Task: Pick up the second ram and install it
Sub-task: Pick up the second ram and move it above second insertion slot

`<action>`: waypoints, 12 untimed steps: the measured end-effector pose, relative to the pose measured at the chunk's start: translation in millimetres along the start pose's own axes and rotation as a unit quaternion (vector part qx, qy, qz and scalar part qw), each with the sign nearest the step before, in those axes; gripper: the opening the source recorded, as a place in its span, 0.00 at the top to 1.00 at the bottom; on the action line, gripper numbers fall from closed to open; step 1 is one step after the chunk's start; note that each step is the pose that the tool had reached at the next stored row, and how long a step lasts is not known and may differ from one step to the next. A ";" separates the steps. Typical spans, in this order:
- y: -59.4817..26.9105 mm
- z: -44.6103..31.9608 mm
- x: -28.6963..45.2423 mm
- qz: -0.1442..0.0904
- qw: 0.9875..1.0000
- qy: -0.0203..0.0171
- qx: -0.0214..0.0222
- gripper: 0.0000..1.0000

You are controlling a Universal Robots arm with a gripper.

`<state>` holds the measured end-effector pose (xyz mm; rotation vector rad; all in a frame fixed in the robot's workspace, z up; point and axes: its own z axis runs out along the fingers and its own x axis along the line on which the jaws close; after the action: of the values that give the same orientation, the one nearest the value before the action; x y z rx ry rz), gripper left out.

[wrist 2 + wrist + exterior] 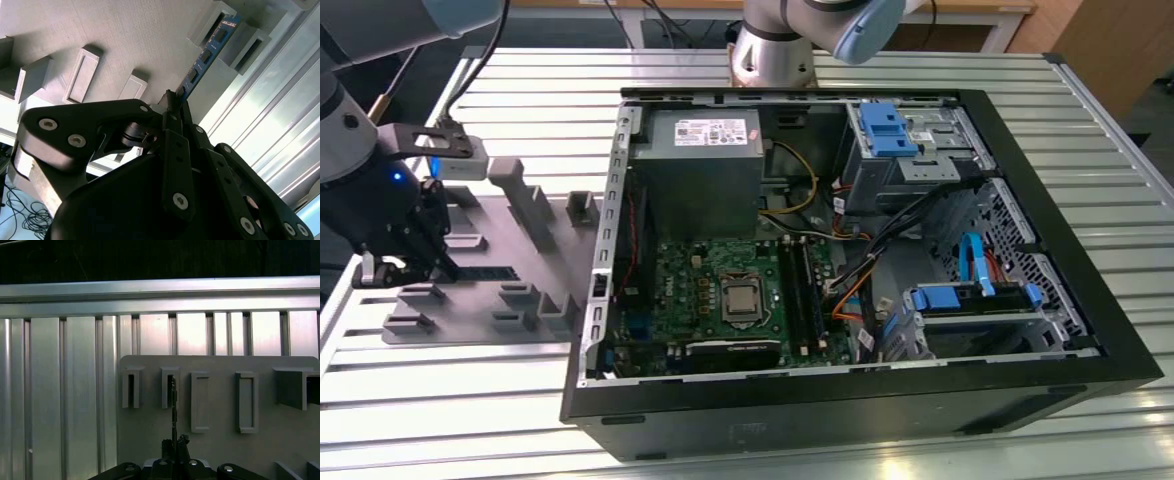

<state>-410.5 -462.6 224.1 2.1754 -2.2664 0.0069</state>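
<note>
The table (520,90) carries an open case (1107,330), well apart from the claw toward the exterior view's right, and a gray tray (574,215) directly beneath the claw. The claw (403,262) sits low at the tray, pinched closed on the near end of the ram (207,52). The ram runs straight out from the claw's tip, its far end free above the slotted blocks (250,42). By my judgement the grasp is made and the lift has begun; moving it to the board (680,290) inside the case and seating it remain
</note>
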 end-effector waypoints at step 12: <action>0.0 -3.3 0.0 0.000 1.000 0.000 0.000 0.86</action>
<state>-410.5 -462.6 227.4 2.1755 -2.2666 0.0069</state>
